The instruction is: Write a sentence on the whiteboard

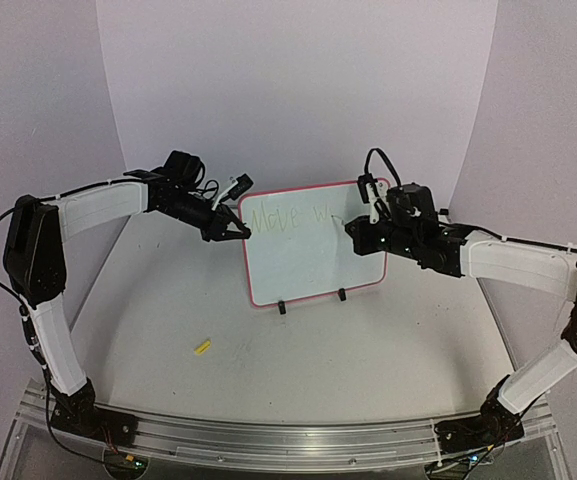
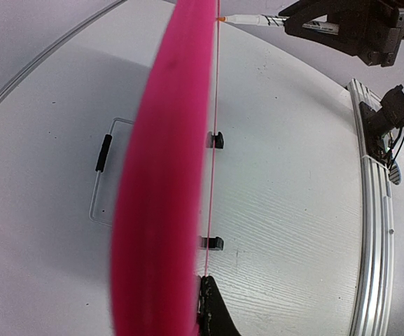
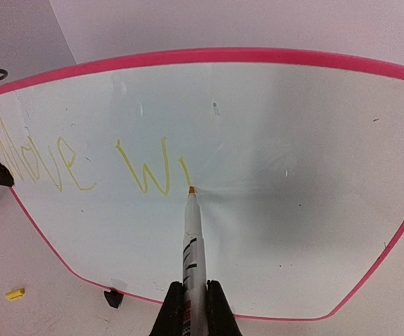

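Note:
The whiteboard (image 1: 308,260) with its pink-red frame stands upright on two black feet mid-table. My left gripper (image 1: 240,228) is shut on its left edge; in the left wrist view the blurred frame (image 2: 159,175) fills the jaws (image 2: 200,308). My right gripper (image 1: 366,228) is shut on a white marker (image 3: 191,238) whose orange tip touches the board (image 3: 293,140). The sentence (image 3: 82,164), in yellow strokes, reads "Move Wi" on one line. The tip sits at the bottom of the last stroke. The marker also shows in the left wrist view (image 2: 247,19).
A small yellow cap (image 1: 203,347) lies on the table in front of the board, left of centre, and shows in the right wrist view (image 3: 15,294). An aluminium rail (image 1: 288,435) runs along the near edge. White walls curve round behind.

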Controlling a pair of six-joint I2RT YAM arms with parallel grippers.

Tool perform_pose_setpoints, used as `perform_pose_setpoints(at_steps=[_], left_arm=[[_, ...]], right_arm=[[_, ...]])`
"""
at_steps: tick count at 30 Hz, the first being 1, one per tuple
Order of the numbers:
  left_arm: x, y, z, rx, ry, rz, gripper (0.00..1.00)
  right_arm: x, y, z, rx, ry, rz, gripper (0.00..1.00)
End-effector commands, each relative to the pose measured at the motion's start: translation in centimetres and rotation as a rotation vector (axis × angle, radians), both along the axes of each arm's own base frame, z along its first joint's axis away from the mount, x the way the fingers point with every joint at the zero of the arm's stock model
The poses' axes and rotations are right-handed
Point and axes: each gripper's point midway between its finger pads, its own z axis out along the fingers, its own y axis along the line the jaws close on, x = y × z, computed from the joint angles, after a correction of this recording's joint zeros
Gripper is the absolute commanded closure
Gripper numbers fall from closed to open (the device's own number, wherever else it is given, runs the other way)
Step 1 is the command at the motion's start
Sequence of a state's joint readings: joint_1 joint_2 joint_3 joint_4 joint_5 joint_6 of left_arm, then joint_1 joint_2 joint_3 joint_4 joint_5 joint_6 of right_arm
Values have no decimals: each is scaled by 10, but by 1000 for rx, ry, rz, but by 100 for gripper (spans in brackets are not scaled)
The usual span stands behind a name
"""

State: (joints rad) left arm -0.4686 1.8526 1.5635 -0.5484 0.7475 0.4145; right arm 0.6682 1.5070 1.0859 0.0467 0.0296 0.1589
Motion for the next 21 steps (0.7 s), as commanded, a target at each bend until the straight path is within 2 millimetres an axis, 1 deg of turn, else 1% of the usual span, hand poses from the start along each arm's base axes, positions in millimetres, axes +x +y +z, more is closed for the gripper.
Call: perform_pose_setpoints(at_steps=[1, 6, 11, 15, 21], left_arm=[[12, 12, -20, 123, -69, 42, 100], [12, 12, -20, 122, -69, 43, 100], [12, 12, -20, 120, -66, 42, 100], [12, 11, -21, 120, -64, 40, 100], [11, 11, -22, 122, -61, 39, 100]], right_arm=[[2, -3, 7, 26, -18, -19, 100], [-9, -5, 26, 69, -41, 6, 100], [-13, -9, 44, 87, -77, 3, 100], [-10, -8, 49, 78, -94, 5, 100], [0, 1, 49, 56, -102, 16, 100]])
